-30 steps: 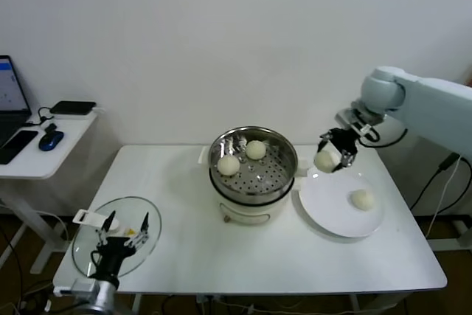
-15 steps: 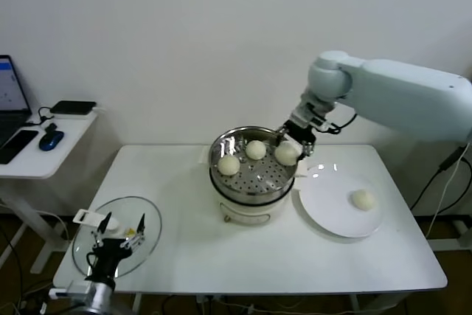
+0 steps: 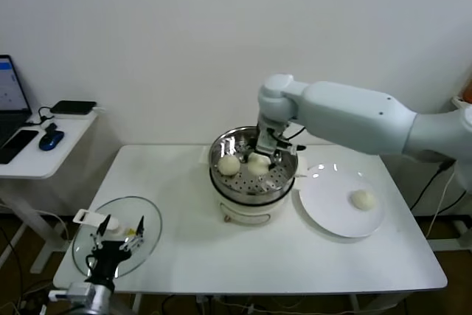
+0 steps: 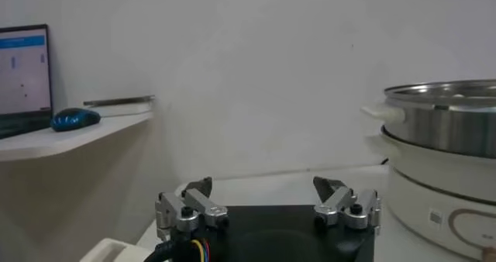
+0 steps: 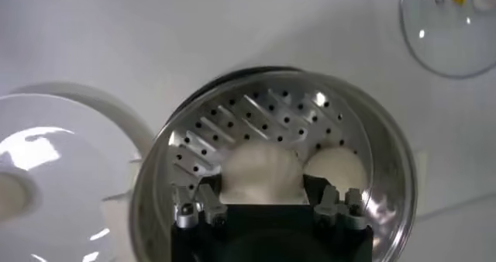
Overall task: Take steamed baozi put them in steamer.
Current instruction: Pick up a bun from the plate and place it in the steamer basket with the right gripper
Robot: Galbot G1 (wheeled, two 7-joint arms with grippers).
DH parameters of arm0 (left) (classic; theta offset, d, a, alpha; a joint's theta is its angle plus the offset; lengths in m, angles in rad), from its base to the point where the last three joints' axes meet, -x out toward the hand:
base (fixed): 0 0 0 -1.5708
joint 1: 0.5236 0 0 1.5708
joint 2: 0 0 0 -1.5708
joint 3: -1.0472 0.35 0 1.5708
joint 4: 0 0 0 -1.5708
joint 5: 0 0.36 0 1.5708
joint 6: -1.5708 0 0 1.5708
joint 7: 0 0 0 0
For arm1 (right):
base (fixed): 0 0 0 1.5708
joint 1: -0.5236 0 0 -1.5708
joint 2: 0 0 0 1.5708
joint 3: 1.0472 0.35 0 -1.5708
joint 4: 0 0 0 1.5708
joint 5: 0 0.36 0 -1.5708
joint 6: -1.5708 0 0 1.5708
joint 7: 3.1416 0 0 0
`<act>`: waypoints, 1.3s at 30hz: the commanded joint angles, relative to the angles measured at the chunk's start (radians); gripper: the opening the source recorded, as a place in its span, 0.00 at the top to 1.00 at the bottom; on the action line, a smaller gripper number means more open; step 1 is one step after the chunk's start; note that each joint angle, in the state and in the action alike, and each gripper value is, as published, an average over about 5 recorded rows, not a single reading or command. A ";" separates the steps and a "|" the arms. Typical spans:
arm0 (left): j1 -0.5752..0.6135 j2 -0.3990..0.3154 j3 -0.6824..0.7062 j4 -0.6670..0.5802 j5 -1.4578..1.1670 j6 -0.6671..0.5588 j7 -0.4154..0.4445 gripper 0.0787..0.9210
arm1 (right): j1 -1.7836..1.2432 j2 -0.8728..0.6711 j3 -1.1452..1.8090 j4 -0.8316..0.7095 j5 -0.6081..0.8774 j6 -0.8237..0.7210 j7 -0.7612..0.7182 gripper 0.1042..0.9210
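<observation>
The steamer [image 3: 288, 176], a steel perforated basket on a cream pot base, stands mid-table. My right gripper [image 3: 264, 154] reaches into it, shut on a cream-white baozi [image 5: 260, 170] held low over the perforated floor [image 5: 256, 120]. A second baozi [image 3: 228, 165] lies in the basket beside it and also shows in the right wrist view [image 5: 335, 169]. Another baozi [image 3: 361, 199] lies on the white plate [image 3: 324, 204]. My left gripper [image 3: 122, 226] is open and empty above the glass lid, parked at the front left; it also shows in the left wrist view [image 4: 263, 194].
The round glass lid [image 3: 88, 245] lies at the table's front left corner. The plate sits right of the steamer. A side desk [image 3: 44, 145] with a laptop, mouse and phone stands to the left. The steamer [image 4: 442, 116] also shows in the left wrist view.
My right gripper has carried the baozi left from above the plate, over the steamer's rim and down into the basket. The left arm has barely moved.
</observation>
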 commanded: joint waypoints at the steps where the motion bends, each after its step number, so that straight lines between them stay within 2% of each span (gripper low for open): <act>1: 0.001 0.000 -0.001 0.005 0.001 -0.001 0.000 0.12 | -0.094 0.062 0.055 0.003 -0.146 0.087 0.002 0.28; 36: -0.003 -0.003 0.007 0.028 0.003 -0.003 0.000 0.12 | -0.153 0.026 0.067 0.017 -0.188 0.127 0.019 0.28; 39: -0.003 -0.003 0.007 0.029 0.003 -0.003 0.000 0.12 | -0.154 0.025 0.067 0.019 -0.194 0.136 0.023 0.25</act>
